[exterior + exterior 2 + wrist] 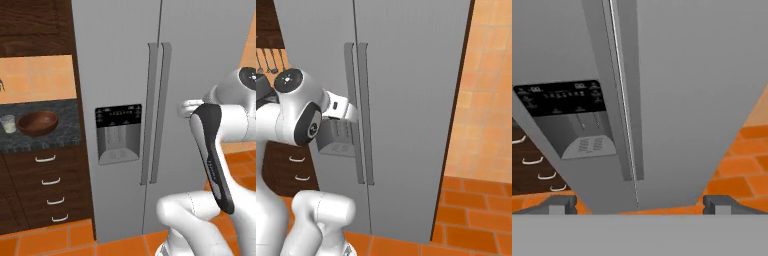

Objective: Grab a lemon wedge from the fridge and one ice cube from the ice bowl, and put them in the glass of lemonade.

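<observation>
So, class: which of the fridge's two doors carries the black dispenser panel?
The left door of the fridge; its black dispenser panel sits beside the handles, while the right door is plain grey.

From my right-side camera I'm facing the fridge (406, 100) — tall, light grey, both doors shut, the seam between them running straight down. Two long vertical grey handles (358, 112) sit just beside that seam, one on each door. On the left door I can make out part of the dispenser recess (336, 137), half hidden behind my arm's white wrist section. Dark wood drawers (291, 167) with pale curved pulls show at lower left. Right of the fridge there's an orange tiled wall (486, 100) — and orange floor tiles (471, 220) below.
</observation>
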